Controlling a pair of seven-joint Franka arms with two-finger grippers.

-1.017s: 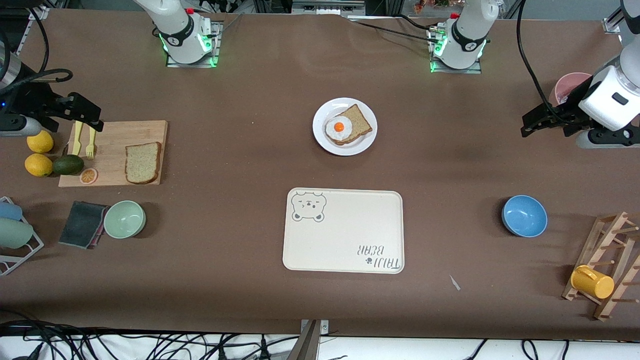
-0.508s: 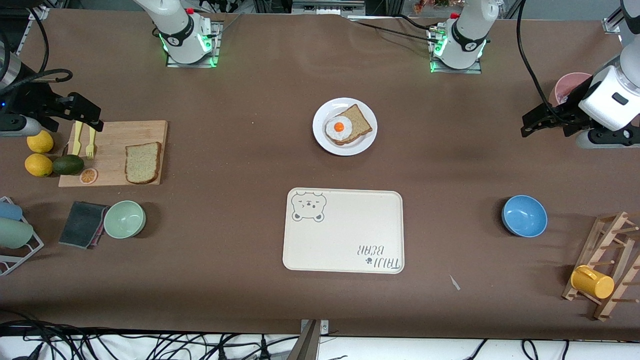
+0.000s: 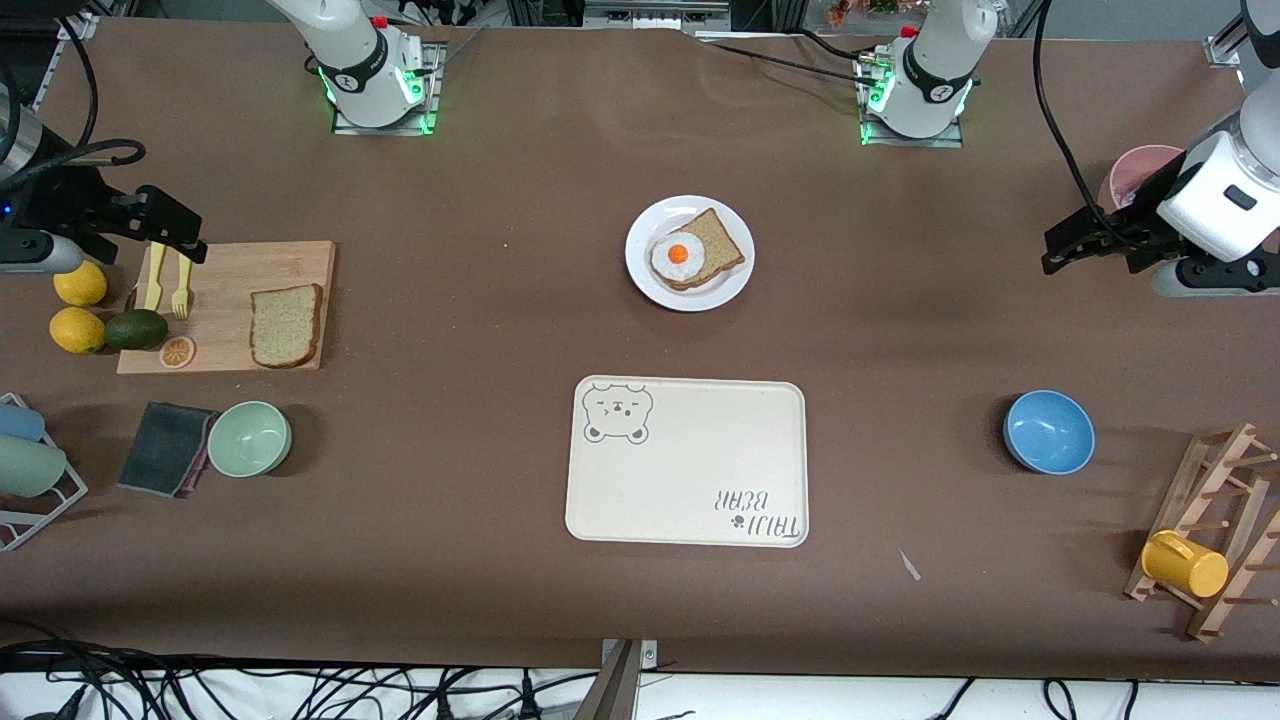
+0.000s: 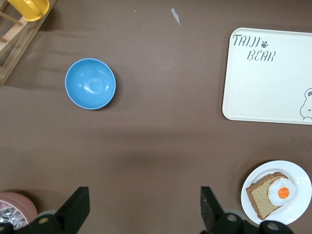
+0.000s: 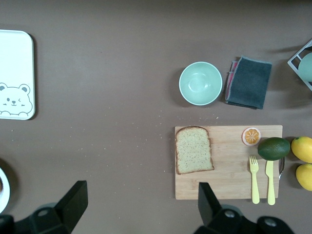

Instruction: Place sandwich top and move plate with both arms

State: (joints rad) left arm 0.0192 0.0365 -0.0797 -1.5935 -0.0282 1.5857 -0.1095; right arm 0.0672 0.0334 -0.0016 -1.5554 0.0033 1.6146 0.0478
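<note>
The sandwich top (image 3: 286, 326) — a pale speckled slice with a brown crust — lies flat on a wooden cutting board (image 3: 290, 265) toward the right arm's end of the table. On the same board rest a yellow fork (image 3: 181, 286), a yellow knife (image 3: 153, 277) and an orange slice (image 3: 177, 351); an avocado (image 3: 136, 329) and two lemons (image 3: 79, 306) sit at the board's outer edge. The plate (image 3: 690, 253) stands mid-table, farther from the front camera than the cream tray (image 3: 687, 461), and carries a darker bread slice (image 3: 718, 243) with a fried egg (image 3: 678, 256) on it. The right gripper (image 3: 178, 235) hangs over the fork-and-knife end of the board, jaws spread wide and empty. The left gripper (image 3: 1068, 248) hangs over bare table at the left arm's end, beside a pink cup (image 3: 1135, 170) — jaws likewise spread, holding nothing. A green bowl (image 3: 249, 438) and a dark cloth (image 3: 163, 448) lie nearer the front camera than the board; a blue bowl (image 3: 1048, 431) sits toward the left arm's end.
</note>
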